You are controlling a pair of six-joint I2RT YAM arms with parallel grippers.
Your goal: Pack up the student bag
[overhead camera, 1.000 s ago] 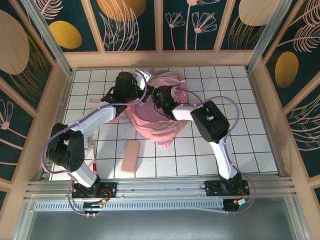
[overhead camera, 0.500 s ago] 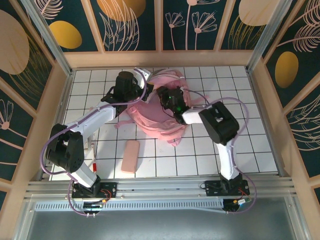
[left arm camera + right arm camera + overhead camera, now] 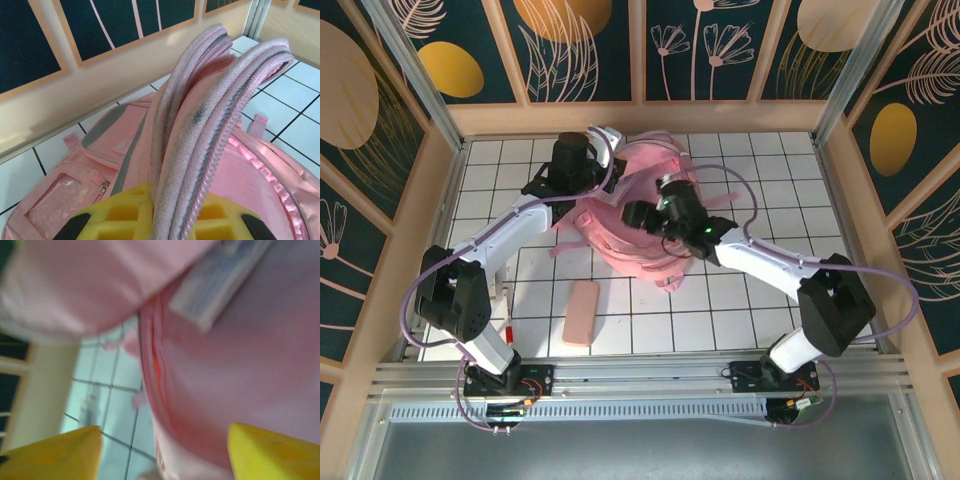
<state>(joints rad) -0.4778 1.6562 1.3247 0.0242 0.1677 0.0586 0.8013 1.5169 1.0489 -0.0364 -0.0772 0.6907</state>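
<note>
Now the bag [image 3: 645, 245] lies in the middle of the table [image 3: 800, 200], a bit to the far side, between the two arms. Its long way seems to run from the far wall toward the arms.

At the bag's far left corner, the left gripper [image 3: 610, 148] is pinched tight on the zipper edge and holds it up. From the left wrist, two pink zipper edges [image 3: 200, 115] stand up from between the yellow fingers [image 3: 125, 220].

Over the middle of the bag, the right gripper [image 3: 632, 213] has its yellow fingers [image 3: 55, 450] wide apart with nothing between them. The pink cloth is just in front of it and looks blurry.

A small pink case [image 3: 582, 312] lies flat on the tiles, apart from the bag, on the near left side. Its long way runs almost the same way as the bag's. From the right gripper, the case lies toward the near edge and a little left.

The left arm sits closer to the case, but its gripper is busy with the bag. So I think the free right gripper is the one to fetch the case and drop it in
</note>
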